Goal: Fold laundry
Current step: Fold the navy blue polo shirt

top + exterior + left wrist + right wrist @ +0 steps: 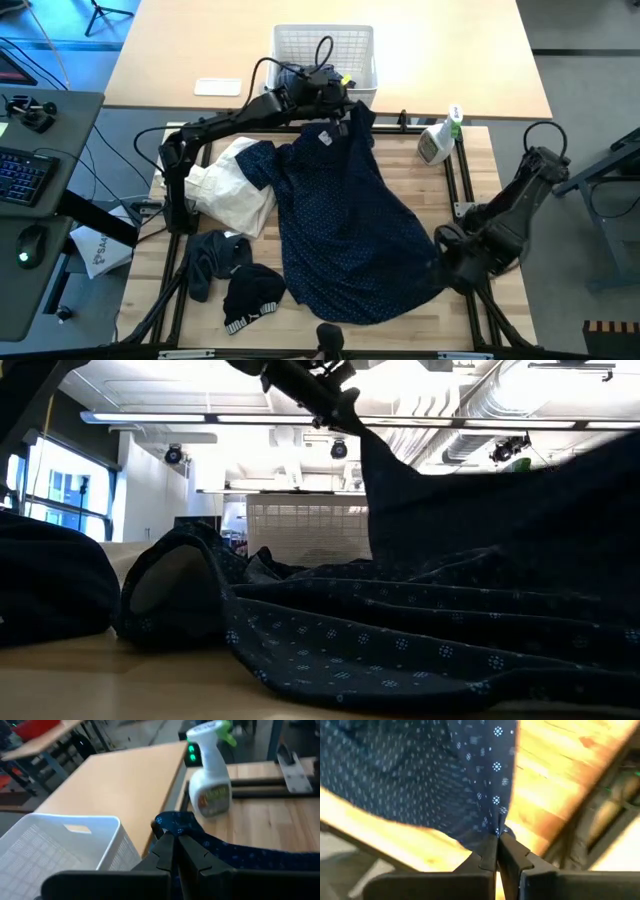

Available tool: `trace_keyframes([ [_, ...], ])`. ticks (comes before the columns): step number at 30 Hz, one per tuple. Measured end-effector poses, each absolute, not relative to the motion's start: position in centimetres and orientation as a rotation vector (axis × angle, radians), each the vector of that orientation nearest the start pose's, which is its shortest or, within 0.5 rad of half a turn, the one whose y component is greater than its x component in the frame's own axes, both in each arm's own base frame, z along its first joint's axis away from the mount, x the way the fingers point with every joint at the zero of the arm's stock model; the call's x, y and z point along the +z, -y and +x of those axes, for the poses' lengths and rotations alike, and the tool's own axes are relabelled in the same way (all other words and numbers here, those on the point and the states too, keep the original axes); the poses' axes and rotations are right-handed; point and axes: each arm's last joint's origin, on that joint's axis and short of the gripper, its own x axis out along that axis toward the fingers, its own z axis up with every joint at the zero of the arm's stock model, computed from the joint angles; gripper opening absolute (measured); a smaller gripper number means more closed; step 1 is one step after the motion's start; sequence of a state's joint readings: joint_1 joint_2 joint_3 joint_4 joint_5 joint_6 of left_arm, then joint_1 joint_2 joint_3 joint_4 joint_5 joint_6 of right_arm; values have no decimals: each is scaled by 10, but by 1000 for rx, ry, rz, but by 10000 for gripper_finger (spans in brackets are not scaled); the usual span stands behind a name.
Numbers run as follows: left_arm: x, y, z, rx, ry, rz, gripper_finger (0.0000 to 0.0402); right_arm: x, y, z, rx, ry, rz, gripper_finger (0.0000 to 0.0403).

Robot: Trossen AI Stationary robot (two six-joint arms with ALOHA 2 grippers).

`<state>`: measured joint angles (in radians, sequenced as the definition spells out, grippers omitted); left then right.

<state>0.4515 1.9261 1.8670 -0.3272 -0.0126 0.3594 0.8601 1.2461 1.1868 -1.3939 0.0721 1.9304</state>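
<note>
While the navy dotted shirt [345,225] lies spread across the wooden table [480,165], both pincers grip it at opposite ends. Taking the white lattice basket [325,55] as the landmark: the left gripper [335,105] sits just at the basket's near wall, fingers pressed together on the shirt's collar edge, which is lifted off the table there. The left wrist view confirms this, with the fingertips [167,842] closed on a fold of dotted fabric [177,822], the basket's rim [75,822] to one side and a white spray bottle [210,775] standing beyond.

The right gripper [445,262] is well away from the basket, at the shirt's far corner toward the table's front edge on the robot's right. Its fingers are likewise shut, pinching the hem; the right wrist view shows the fabric's edge [492,785] caught between the closed tips [490,850] well above the wood.

Between the two grips the shirt drapes loosely. A cream garment [235,190] lies beside the shirt on the robot's left, farther from the basket than the collar; two small dark pieces [235,275] lie beyond it, near the front edge.
</note>
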Motion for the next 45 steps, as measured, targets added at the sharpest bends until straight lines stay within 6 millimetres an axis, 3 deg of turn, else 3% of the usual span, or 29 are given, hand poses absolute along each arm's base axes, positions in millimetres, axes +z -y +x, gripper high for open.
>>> trace_keyframes([
  [3, 352, -198, 408, 411, -393, 250, 0, 323, -168, 132, -669, -1328, 913, 1],
  [6, 337, -201, 409, 521, -371, 202, 0, 333, -196, 143, -433, -1236, 938, 1],
  [10, 322, -209, 406, 658, -317, 139, 0, 320, -218, 158, -313, -1143, 916, 1],
  [14, 320, -222, 403, 741, -225, 69, 0, 296, -206, 155, -665, -1178, 849, 0],
  [18, 334, -232, 402, 706, -42, 46, 0, 296, -181, 138, -1064, -1171, 807, 0],
  [20, 341, -238, 401, 710, 54, 53, 0, 297, -173, 136, -1025, -1191, 843, 0],
  [23, 338, -246, 398, 717, 62, 50, 0, 294, -163, 133, -1035, -1187, 864, 0],
  [26, 327, -251, 396, 713, -55, 63, 0, 290, -170, 137, -922, -1207, 859, 0],
  [29, 320, -247, 391, 663, -217, 86, 0, 289, -185, 152, -669, -1124, 915, 0],
  [33, 337, -227, 376, 477, -335, 118, 0, 302, -208, 176, -339, -901, 1031, 0],
  [37, 361, -209, 360, 236, -315, 97, 0, 317, -219, 187, -173, -745, 1092, 0],
  [39, 365, -213, 360, 241, -259, 61, 0, 312, -215, 184, -230, -772, 1073, 0],
  [41, 356, -225, 370, 288, -200, 50, 0, 302, -205, 175, -389, -865, 1047, 0],
  [45, 308, -247, 413, 305, -100, -58, 0, 286, -175, 142, -939, -1136, 999, 0],
])
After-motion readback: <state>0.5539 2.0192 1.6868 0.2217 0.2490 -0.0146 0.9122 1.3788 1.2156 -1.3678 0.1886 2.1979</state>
